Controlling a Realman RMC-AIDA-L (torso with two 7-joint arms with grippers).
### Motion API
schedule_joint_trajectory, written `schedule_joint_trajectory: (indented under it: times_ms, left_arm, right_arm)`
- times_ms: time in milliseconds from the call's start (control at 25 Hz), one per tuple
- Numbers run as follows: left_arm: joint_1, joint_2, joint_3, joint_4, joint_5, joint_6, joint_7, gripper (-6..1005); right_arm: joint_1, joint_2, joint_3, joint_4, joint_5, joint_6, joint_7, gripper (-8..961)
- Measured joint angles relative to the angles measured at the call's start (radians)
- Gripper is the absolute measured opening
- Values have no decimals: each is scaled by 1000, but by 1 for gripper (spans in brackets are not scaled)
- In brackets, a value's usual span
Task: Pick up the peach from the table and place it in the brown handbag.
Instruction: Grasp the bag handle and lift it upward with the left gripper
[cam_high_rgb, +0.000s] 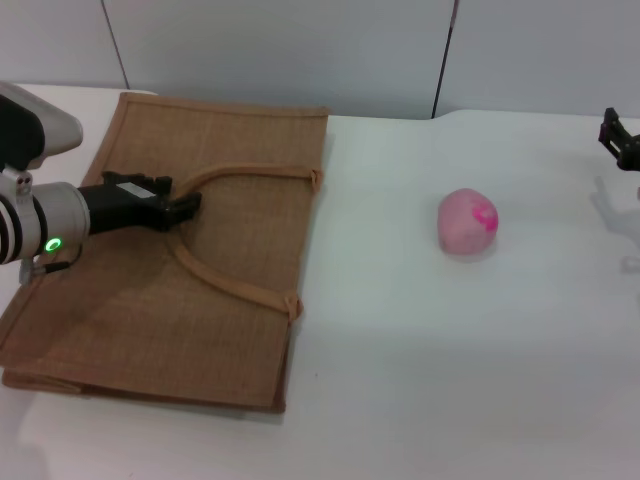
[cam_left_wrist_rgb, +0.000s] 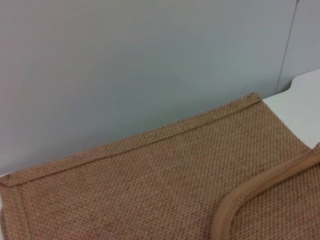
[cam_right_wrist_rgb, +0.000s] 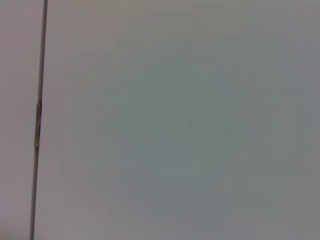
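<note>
The pale-pink peach with a magenta blotch lies alone on the white table, right of centre. The brown handbag lies flat on the left, one loop handle spread on top. My left gripper is low over the bag, its tip at the near end of the handle loop; I cannot tell whether it touches it. The left wrist view shows the bag's weave and a handle strand. My right gripper is at the far right edge, well away from the peach.
A grey panelled wall runs close behind the table's back edge. The right wrist view shows only the wall. Bare tabletop lies between the bag and the peach.
</note>
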Motion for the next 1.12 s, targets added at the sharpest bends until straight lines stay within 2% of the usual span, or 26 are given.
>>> schedule_joint_trajectory:
  times_ms: [440, 1120]
  left_arm:
    - [-34, 0, 8, -49, 2, 34, 11, 508]
    - [-38, 0, 5, -77, -1, 75, 12, 509]
  right_arm:
    - [2, 0, 0, 0, 0, 0, 0, 788]
    - [2, 0, 0, 0, 2, 2, 0, 789]
